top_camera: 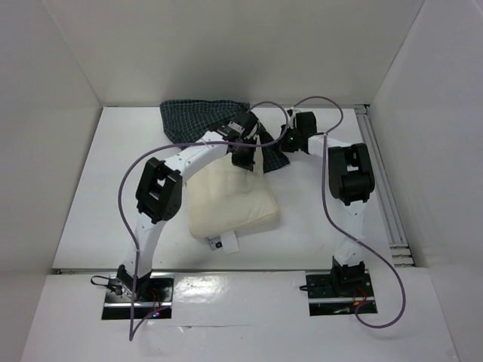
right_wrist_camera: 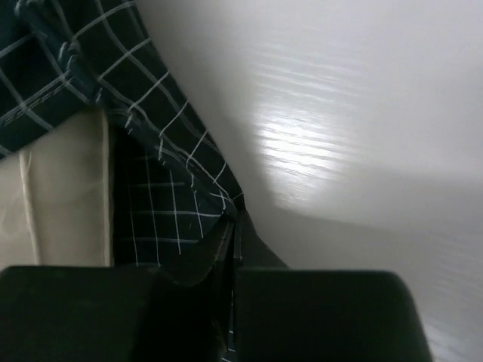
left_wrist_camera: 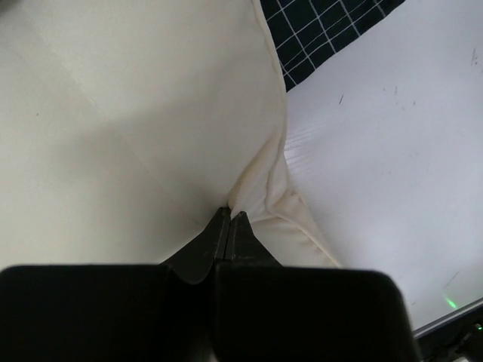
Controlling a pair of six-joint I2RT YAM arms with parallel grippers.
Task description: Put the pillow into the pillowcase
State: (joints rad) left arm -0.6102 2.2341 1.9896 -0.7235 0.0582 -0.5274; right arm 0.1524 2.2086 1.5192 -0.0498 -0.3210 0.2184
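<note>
Left wrist: left end effector (left_wrist_camera: 229, 219) pinches pillow (left_wrist_camera: 136, 113); right end effector (right_wrist_camera: 234, 224) pinches pillowcase (right_wrist_camera: 170, 200).

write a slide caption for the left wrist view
Left gripper pinching the pillow's seamed edge, checked pillowcase corner behind, on a white table

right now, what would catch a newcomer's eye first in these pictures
The cream pillow lies in the middle of the table, its far end at the dark checked pillowcase, which is bunched along the far edge. The left gripper is pinched shut on a fold at the pillow's edge. The right gripper is shut on the pillowcase's cloth.
</note>
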